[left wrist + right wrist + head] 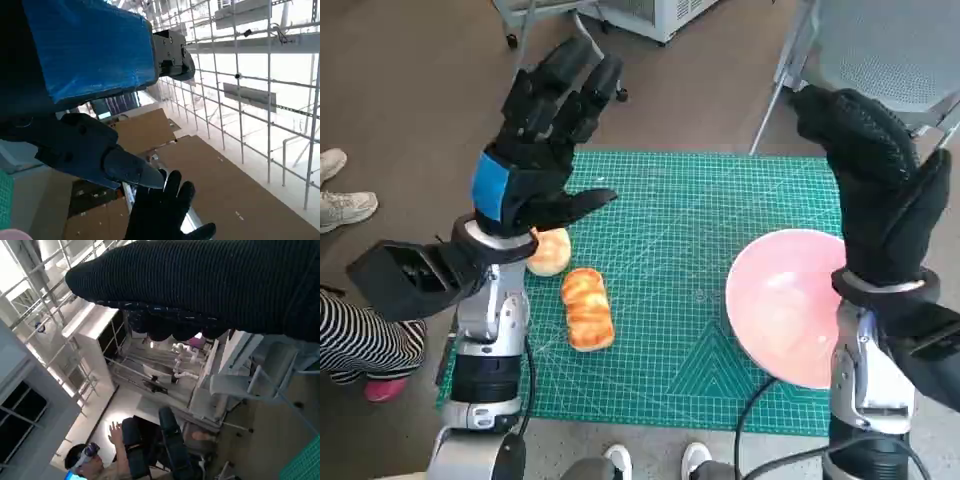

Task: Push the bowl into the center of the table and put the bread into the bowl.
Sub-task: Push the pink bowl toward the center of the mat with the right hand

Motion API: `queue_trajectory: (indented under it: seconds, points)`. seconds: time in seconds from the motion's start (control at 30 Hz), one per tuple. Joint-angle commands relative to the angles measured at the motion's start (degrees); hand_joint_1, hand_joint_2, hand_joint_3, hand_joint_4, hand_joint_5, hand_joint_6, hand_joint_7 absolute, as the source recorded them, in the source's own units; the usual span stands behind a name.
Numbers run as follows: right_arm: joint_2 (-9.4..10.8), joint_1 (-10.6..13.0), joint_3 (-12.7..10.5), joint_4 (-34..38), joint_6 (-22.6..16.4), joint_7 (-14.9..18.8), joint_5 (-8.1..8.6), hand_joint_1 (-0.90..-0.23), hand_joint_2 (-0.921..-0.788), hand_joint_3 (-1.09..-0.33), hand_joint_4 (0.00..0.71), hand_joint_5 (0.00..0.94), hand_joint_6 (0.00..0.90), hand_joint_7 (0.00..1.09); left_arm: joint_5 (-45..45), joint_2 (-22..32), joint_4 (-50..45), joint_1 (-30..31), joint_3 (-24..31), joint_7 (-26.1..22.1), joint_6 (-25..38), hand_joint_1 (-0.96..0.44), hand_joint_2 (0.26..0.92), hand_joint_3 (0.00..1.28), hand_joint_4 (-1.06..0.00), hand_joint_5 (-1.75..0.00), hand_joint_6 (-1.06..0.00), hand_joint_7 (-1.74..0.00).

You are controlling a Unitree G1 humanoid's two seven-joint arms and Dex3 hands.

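A pink bowl (782,300) sits at the right side of the green cutting mat (690,260), partly behind my right forearm. A golden bread loaf (588,307) lies on the mat's left part, with a round bun (551,250) just beyond it. My left hand (542,150) is raised high above the buns, fingers spread, holding nothing. My right hand (875,185) is lifted above the bowl's right side, fingers apart and empty. The left wrist view points upward and catches the gloved right hand (165,212). The glove fills the top of the right wrist view.
A grey chair (880,50) stands beyond the table's far right corner. A person's shoes (340,190) and striped sleeve (365,340) show at the left. A seated person with a headset (95,460) appears in the right wrist view.
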Motion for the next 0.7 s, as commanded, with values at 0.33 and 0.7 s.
queue_trajectory:
  seconds: [0.33,0.7]
  points:
    - [-0.1,2.0,-0.4,0.0,0.0,-0.1,-0.33,-0.707,-0.921,-0.657,0.187,0.0,0.039,0.58,-0.4,-0.2,-0.6,0.7,0.0,0.0,0.5,-0.26,0.9,0.0,-0.21,0.0,0.0,-0.56]
    - [-0.2,2.2,-0.4,-0.8,0.7,-0.3,-0.34,-0.699,-0.921,-0.658,0.185,0.0,0.042,0.59,-0.3,-0.3,-1.1,1.0,-0.1,0.2,0.7,-0.26,0.901,0.0,-0.21,0.0,0.0,-0.57]
